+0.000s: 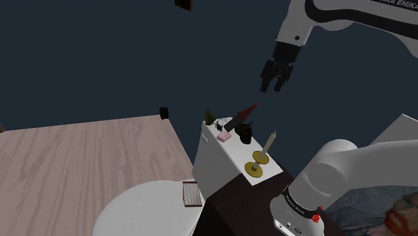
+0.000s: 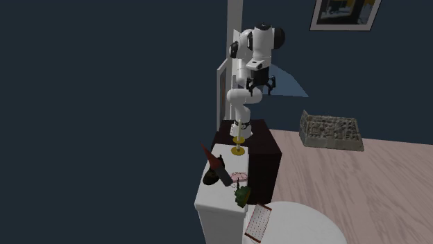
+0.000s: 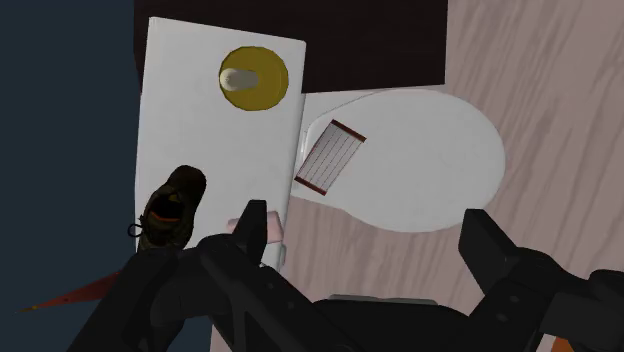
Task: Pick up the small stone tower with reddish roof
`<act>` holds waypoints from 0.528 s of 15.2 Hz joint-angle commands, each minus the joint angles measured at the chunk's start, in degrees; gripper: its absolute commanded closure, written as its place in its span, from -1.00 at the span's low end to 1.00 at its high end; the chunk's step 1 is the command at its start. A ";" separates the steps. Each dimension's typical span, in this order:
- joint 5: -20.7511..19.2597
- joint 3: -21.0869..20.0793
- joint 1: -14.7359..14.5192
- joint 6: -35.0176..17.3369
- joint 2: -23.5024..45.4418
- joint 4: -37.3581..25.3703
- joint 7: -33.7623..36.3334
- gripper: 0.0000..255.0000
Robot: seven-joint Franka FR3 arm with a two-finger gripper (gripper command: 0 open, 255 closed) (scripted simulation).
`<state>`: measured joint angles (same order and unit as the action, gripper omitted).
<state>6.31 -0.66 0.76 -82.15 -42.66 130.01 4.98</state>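
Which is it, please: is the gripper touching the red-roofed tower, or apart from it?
Apart. The second exterior view shows the gripper high above the red-roofed tower, with a wide gap between them.

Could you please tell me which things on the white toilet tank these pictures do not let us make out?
Tower: wrist view, body hidden behind the pincer, red roof tip sticking out.
Dark lump beside the tower: shoulder view, too dim to name.
Green thing: second exterior view, too small to name.
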 commanded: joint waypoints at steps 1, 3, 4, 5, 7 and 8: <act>0.00 0.00 0.00 0.00 0.00 0.00 0.00 -1.00; -2.35 1.00 -0.03 -1.43 3.01 0.29 -3.25 -1.00; -3.52 1.47 -0.03 -2.18 4.59 0.35 -4.82 -1.00; -4.68 1.93 -0.02 -2.95 6.21 0.36 -6.36 -1.00; -6.97 2.79 0.05 -4.55 9.58 0.22 -9.33 -1.00; -8.11 3.20 0.10 -5.38 11.33 0.07 -10.76 -1.00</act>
<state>-0.63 2.18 0.86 -86.65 -33.09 130.17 -4.29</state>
